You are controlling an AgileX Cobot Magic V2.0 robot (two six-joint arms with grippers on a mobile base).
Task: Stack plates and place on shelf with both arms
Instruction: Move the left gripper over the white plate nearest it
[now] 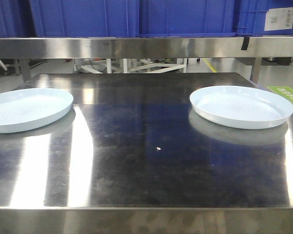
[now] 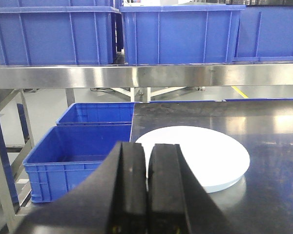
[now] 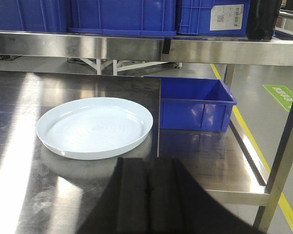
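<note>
We see two plates lying flat on the steel counter (image 1: 146, 165), well apart and not stacked. The left plate (image 1: 27, 109) sits near the counter's left edge and is partly cut off by the front view. The right plate (image 1: 241, 106) sits near the right edge. Both are upright with the rim facing up, and neither has anything in it. A small white speck (image 1: 158, 148) lies on the bare metal between them, closer to us.

Behind the counter we see the front rail of the shelf (image 1: 136, 47), with big blue crates (image 1: 185, 17) standing side by side on the tier above it. One of them carries a white label (image 1: 279, 18).

From the left wrist view, the left claw (image 2: 146, 152) has its two dark pads pressed together with only a thin seam between them, and it grips nothing. It hangs near its plate without touching it. More blue bins (image 2: 78, 151) sit lower down, off the counter's left side.

The right claw (image 3: 147, 166) is likewise closed and empty, apart from its plate. A low blue bin (image 3: 195, 102) sits beyond the counter's right end.
</note>
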